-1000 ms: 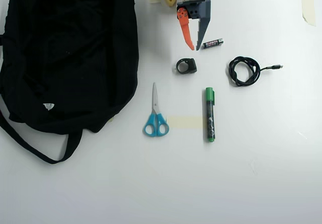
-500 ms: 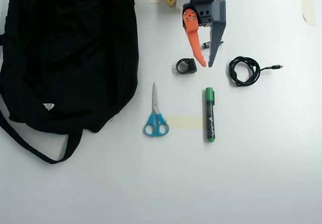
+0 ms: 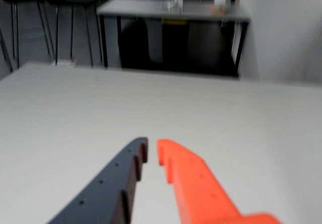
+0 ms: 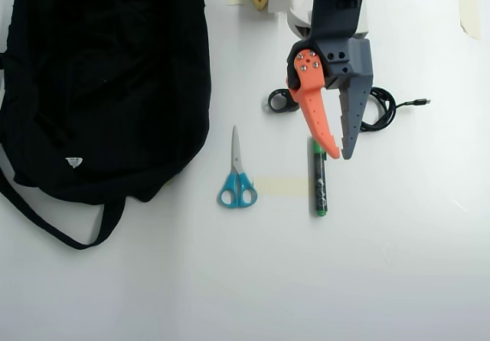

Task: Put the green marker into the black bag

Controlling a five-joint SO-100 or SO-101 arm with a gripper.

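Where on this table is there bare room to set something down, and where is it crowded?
Free: the white table below the blue scissors and green marker, and right of the coiled cable. Crowded: the middle, under the gripper; the black bag fills the left.

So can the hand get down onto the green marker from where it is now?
Probably yes. In the overhead view the hand hangs over the capped end of the green marker, fingers slightly parted. Nothing lies on the marker; the scissors sit well aside. The wrist view doesn't show the marker, so height is unclear.
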